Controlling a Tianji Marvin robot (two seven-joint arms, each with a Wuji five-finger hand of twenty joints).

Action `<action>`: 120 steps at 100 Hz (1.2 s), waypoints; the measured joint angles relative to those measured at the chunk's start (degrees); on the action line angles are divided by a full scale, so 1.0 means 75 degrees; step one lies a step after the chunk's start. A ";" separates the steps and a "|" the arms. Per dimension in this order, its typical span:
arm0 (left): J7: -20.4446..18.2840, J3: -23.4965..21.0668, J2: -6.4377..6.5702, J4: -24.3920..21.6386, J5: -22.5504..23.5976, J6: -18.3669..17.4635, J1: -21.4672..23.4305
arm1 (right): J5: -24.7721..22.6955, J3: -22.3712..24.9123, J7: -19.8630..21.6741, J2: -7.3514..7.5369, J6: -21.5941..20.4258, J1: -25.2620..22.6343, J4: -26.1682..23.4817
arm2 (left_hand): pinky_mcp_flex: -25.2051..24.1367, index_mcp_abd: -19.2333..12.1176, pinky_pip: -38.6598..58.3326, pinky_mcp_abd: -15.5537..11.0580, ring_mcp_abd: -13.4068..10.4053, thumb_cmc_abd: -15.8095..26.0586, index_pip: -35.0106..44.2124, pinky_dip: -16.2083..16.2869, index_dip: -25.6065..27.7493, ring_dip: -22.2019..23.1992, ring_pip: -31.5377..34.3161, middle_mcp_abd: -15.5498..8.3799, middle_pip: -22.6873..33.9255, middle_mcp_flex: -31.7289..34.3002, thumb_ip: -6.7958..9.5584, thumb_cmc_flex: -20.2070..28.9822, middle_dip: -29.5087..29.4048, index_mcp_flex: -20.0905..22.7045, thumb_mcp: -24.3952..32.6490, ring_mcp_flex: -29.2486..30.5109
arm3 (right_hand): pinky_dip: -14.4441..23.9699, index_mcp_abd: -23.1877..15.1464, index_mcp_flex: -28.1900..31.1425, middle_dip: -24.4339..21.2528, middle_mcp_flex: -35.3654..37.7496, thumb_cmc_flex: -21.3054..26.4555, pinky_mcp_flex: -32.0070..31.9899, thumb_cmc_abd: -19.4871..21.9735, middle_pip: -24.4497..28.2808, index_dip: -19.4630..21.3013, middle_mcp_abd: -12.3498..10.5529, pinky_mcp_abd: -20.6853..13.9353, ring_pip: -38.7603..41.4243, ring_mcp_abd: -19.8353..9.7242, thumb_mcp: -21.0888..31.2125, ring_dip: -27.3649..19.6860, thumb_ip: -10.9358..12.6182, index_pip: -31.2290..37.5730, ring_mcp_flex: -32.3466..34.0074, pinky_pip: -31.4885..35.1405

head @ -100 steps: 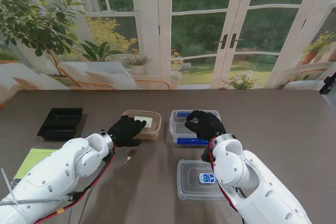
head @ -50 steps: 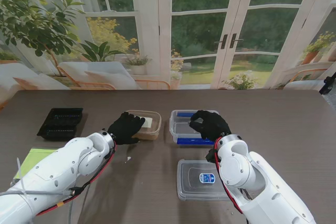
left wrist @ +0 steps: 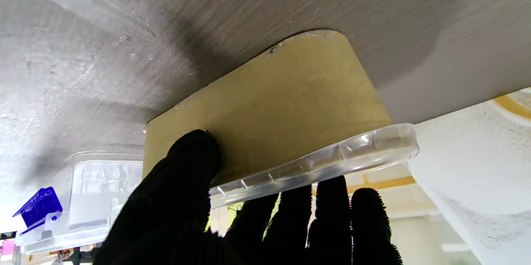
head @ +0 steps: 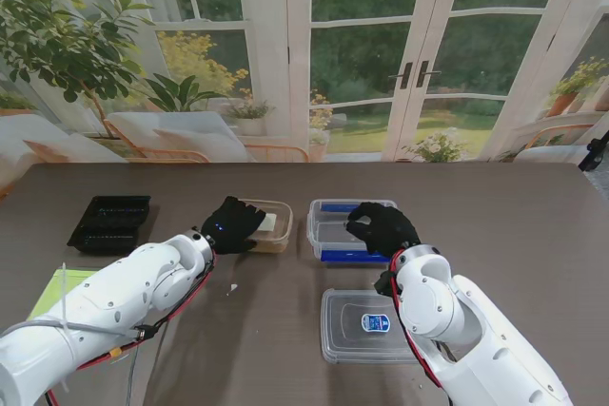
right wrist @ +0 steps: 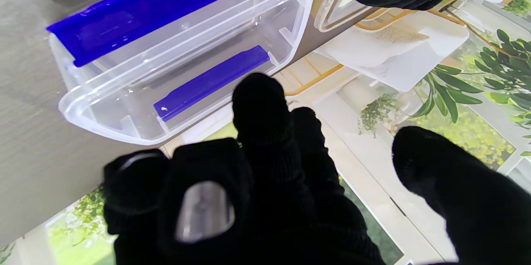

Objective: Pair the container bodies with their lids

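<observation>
Landmark: clear box with blue clasps (head: 335,230), mid-counter (head: 533,235).

- Tan container (head: 269,226) sits just left of the clear box, a clear lid already on it. Left hand (head: 231,225) grips its near-left edge: thumb (left wrist: 188,165) against the tan wall, fingers over the lid rim (left wrist: 323,161).
- Right hand (head: 381,226) hovers over the clear box's right side, fingers nearly closed, holding nothing.
- Flat clear lid (head: 366,325) lies nearer to me than the clear box, untouched. Box is uncovered.
- Black tray (head: 112,222) far left of the clear box; its partner not evident.

Judgement: one pair likely done; clear box unpaired.

Unclear: whether the tan container's lid is seated; the green sheet (head: 57,292) is partly behind the left arm.
</observation>
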 measured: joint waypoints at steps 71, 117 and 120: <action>-0.0120 0.0814 -0.0202 0.0637 -0.0506 0.0529 -0.0619 | 0.0138 -0.0041 -0.0021 -0.0014 -0.0040 0.0118 0.0210 | -0.0087 -0.0046 -0.0204 0.0000 0.0005 0.0594 -0.0885 -0.0540 -0.0324 0.0002 -0.0125 0.0166 -0.0309 -0.0492 0.0010 0.0013 -0.0144 -0.0554 -0.0901 -0.0305 | 0.0000 0.0082 0.0086 0.0000 0.0000 0.0000 0.0000 0.0000 0.0000 0.0000 0.0026 0.0086 -0.0001 0.0025 0.0000 -0.0001 0.0000 -0.0022 -0.0001 -0.0003; 0.0106 0.1104 -0.0711 0.1523 -0.1275 0.0504 -0.0974 | 0.0266 -0.0181 -0.0009 -0.0031 -0.0029 0.0277 0.0386 | -0.0147 -0.0044 -0.0593 -0.0006 0.0006 0.0800 -0.1214 -0.0446 -0.0325 0.0000 -0.0306 0.0205 -0.0542 -0.0634 0.0012 0.0105 -0.0265 -0.0565 -0.1330 -0.0583 | 0.0000 0.0101 0.0086 0.0000 0.0000 0.0000 0.0000 0.0000 -0.0002 -0.0001 0.0041 0.0088 -0.0001 0.0045 0.0001 -0.0001 0.0000 -0.0023 -0.0001 -0.0038; 0.0111 0.1104 -0.0731 0.1547 -0.1303 0.0505 -0.0976 | 0.0273 -0.0190 -0.0009 -0.0034 -0.0028 0.0288 0.0398 | -0.0147 -0.0043 -0.0594 -0.0006 0.0007 0.0801 -0.1216 -0.0444 -0.0325 0.0000 -0.0307 0.0205 -0.0542 -0.0634 0.0012 0.0108 -0.0265 -0.0565 -0.1330 -0.0584 | 0.0000 0.0124 0.0086 0.0000 0.0000 0.0000 0.0000 0.0000 -0.0002 -0.0001 0.0046 0.0089 -0.0001 0.0051 0.0001 -0.0001 0.0000 -0.0023 -0.0001 -0.0038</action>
